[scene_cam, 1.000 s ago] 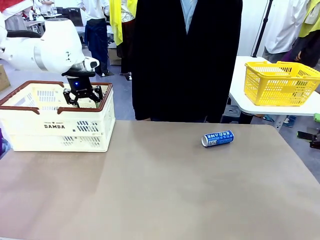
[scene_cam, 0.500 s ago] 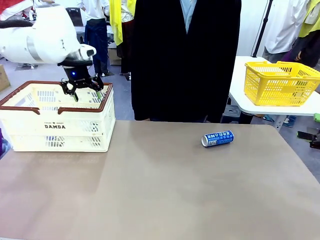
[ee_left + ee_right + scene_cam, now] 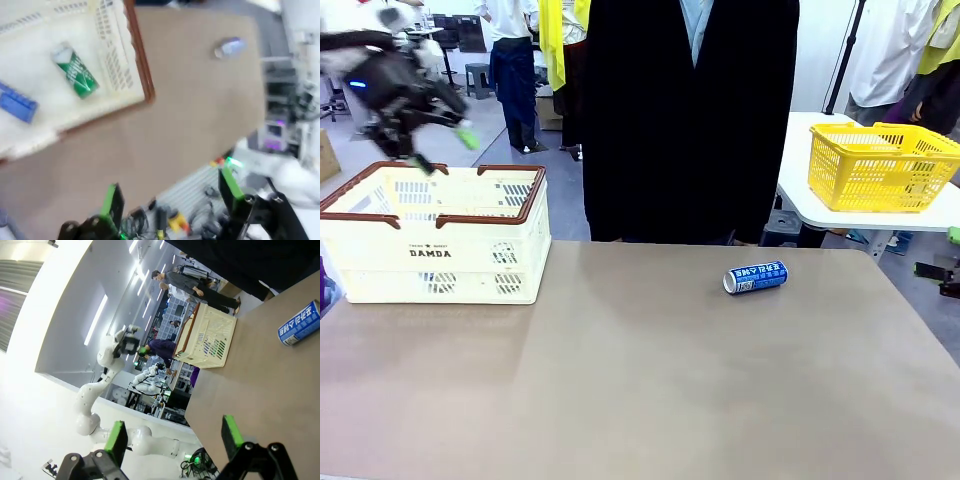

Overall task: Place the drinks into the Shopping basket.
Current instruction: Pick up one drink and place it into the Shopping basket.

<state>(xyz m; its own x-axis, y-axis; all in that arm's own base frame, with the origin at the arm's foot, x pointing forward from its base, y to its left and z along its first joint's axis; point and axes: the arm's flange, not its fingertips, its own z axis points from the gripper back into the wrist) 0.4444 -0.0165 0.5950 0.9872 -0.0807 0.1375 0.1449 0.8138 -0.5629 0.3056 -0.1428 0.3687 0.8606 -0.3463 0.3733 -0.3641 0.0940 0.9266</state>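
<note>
**Tan desk (image 3: 650, 400): green can (image 3: 75, 75) in the Shopping basket (image 3: 430, 272), blue can (image 3: 755, 277) out on the surface**

Across the desk from me, a person in a dark coat (image 3: 690, 120) stands at the far edge. The Shopping basket sits at my left, cream with a brown rim. Through the left wrist view I see the green can lying on its side on the basket floor. A flat blue object (image 3: 17, 102) lies near it, too blurred for me to name. The blue can lies on its side on the right half of the desk, well apart from the basket.

My left tool (image 3: 445, 150) hangs above the basket's far rim, motion-blurred, fingers spread with nothing between them. My right tool (image 3: 175, 437) is also spread wide and empty, looking across the desk at the blue can. A yellow mesh basket (image 3: 880, 165) sits on a white side table (image 3: 798, 185) at far right.
</note>
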